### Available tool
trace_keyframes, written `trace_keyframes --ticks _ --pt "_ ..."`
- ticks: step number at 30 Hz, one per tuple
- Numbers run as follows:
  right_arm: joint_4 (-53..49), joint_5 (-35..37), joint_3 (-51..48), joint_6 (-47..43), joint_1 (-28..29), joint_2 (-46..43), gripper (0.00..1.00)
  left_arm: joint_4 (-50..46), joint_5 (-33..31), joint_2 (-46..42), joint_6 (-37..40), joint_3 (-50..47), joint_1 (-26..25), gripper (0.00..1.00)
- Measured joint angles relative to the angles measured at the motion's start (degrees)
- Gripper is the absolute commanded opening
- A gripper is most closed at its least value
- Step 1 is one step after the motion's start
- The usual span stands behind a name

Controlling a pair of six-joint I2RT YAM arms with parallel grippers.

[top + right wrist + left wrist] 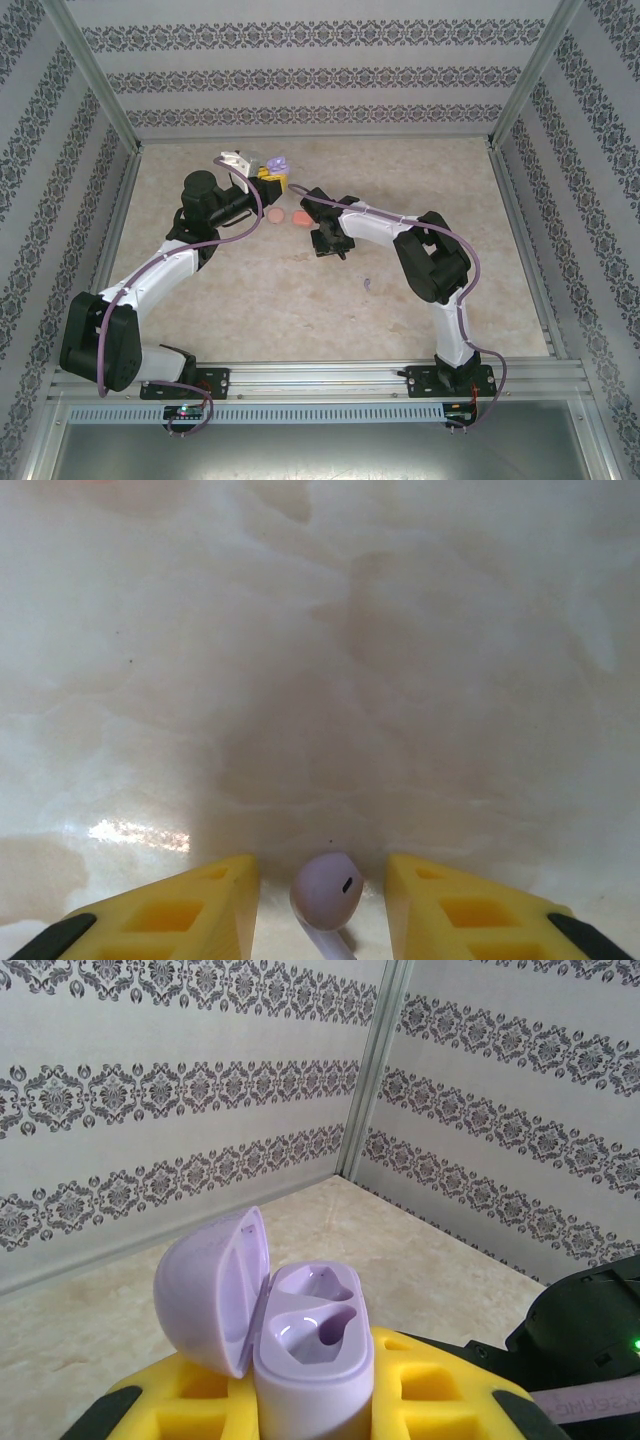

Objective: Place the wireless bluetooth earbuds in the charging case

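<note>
Lilac earbud lying on the worktop between the yellow fingers of the right hand, a gap on each side, grip released. Second lilac earbud loose on the worktop beside the right arm. Lilac case, lid swung open, clenched upright in the left hand.

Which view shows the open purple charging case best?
Left wrist: the charging case sits close up, lid open, both wells visibly empty. Top external gives it just as a small purple blob at the left tool. Right wrist faces a purple earbud on the table instead.
</note>
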Motion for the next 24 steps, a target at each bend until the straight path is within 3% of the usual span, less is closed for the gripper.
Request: trace_keyframes --ticks 12,24 --pt "-0.63 0.37 0.87 0.0 -0.02 0.61 0.32 0.0 0.0 -0.2 0.0 0.02 0.0 0.0" --pt "-0.15 0.35 0.61 0.31 -0.04 0.31 0.18 -0.02 0.02 -0.22 0.0 0.02 0.0 0.0"
